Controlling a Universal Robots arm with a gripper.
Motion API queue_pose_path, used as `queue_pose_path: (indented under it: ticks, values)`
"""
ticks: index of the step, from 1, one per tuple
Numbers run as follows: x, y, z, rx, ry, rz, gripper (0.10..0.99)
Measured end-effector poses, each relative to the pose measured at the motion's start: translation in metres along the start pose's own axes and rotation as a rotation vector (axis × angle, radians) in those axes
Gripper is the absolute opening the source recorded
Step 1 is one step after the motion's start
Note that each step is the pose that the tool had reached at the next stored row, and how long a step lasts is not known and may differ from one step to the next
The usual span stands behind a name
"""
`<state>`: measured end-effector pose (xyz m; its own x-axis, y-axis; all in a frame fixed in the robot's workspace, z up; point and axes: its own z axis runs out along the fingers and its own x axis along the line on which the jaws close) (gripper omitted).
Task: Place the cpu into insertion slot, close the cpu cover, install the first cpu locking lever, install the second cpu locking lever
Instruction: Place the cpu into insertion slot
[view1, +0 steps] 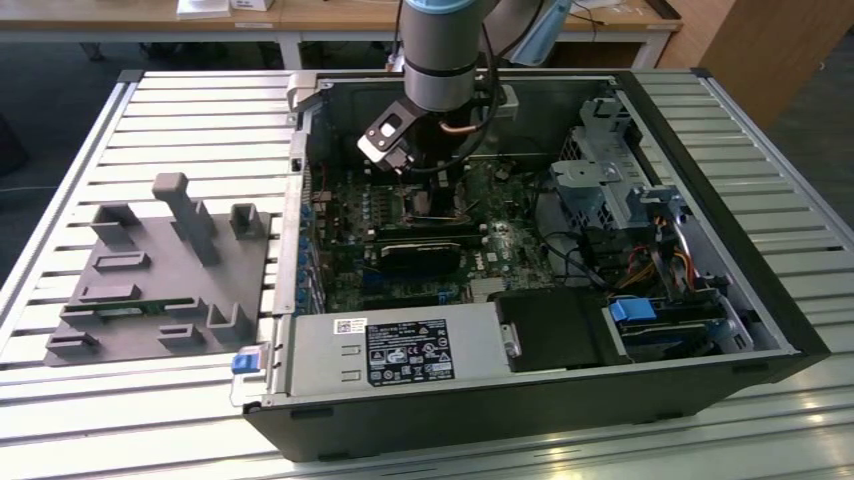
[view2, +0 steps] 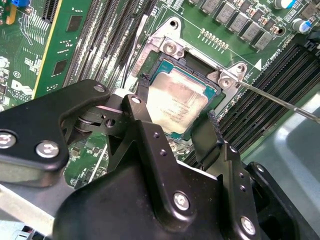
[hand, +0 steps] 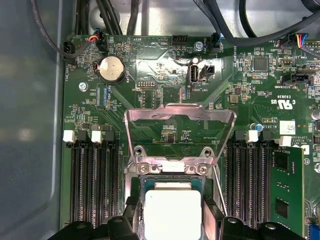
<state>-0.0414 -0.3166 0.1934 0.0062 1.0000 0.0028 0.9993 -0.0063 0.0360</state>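
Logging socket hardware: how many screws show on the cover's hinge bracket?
2 screws, one at each end of the bracket, between the open cover and the cpu. More may be hidden under the end effector.

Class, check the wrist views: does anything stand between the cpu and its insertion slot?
Nothing visible does. The cpu cover stands swung open, clear of the insertion slot, and the cpu lies directly over the slot at the gripper.

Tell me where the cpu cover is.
In the first wrist view the cpu cover is flipped open, hinged just beyond the cpu, between the banks of memory slots.
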Motion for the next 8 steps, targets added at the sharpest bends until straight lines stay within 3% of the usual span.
queue_pose_path:
  ticks: [8]
  values:
    - [0.0000, 0.0003, -0.0066, 0.000, 0.0002, 0.000, 0.612]
